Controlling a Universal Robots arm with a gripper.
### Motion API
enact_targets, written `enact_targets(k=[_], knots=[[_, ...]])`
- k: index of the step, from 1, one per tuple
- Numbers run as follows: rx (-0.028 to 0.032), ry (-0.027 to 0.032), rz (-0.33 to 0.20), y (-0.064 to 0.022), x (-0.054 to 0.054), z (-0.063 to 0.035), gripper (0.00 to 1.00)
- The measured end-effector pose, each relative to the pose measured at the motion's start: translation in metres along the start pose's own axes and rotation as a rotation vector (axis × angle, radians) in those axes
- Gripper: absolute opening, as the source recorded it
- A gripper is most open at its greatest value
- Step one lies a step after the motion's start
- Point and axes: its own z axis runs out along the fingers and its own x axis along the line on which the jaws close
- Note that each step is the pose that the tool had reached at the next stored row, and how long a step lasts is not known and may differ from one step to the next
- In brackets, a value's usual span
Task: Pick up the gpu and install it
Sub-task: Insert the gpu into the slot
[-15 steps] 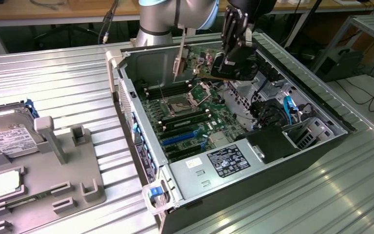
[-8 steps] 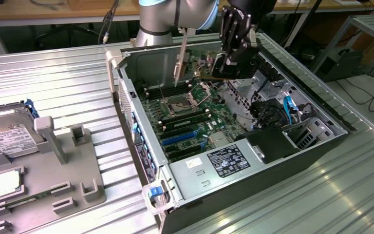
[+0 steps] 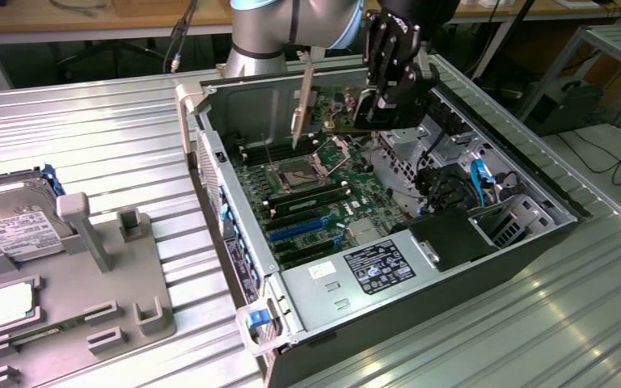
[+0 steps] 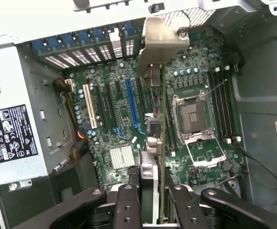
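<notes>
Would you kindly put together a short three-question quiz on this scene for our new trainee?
1. True or false: the gripper is empty.
2. How is the gpu oriented? A) flat, face down; B) on edge, above the motherboard; C) flat, face up.
3. Name the boxy, white-labelled part at the exterior view's left edge.

Key:
1. False: it is shut on the gpu.
2. B.
3. The hard drive.
</notes>
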Motion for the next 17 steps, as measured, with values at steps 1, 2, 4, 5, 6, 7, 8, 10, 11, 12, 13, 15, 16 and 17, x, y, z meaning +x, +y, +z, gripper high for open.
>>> enact_targets(k=[1,2,4,5,6,7,8,10,11,12,13,15,16,17], knots=[[0.0001,-0.0001,-0.01,0.0,0.0,0.0001,0.28],[0.0,0.0,-0.013,0.0,0.0,0.0001,0.28],[-0.0002,0.0001,-0.021,0.0,0.0,0.0001,0.28],[-0.0004,0.0001,-0.026,0.0001,0.0,0.0001,0.28],[-0.0005,0.0001,-0.03,0.0001,0.0,0.0001,0.28],[-0.0006,0.0001,-0.035,0.0001,0.0,0.0001,0.28],[-0.0007,0.0001,-0.04,0.0,0.0,0.0001,0.28],[-0.001,0.0001,-0.048,0.0,0.0,0.0002,0.28],[-0.0011,0.0002,-0.052,0.0001,0.0,0.0001,0.28],[-0.0012,0.0002,-0.055,0.0,0.0,0.0001,0.28],[-0.0013,0.0003,-0.06,0.0,0.0,0.0001,0.28],[-0.0017,0.0003,-0.074,0.0,0.0,0.0001,0.28],[-0.002,0.0004,-0.083,0.0,0.0,0.0002,0.28],[-0.0024,0.0004,-0.098,0.0,0.0,0.0002,0.28]])
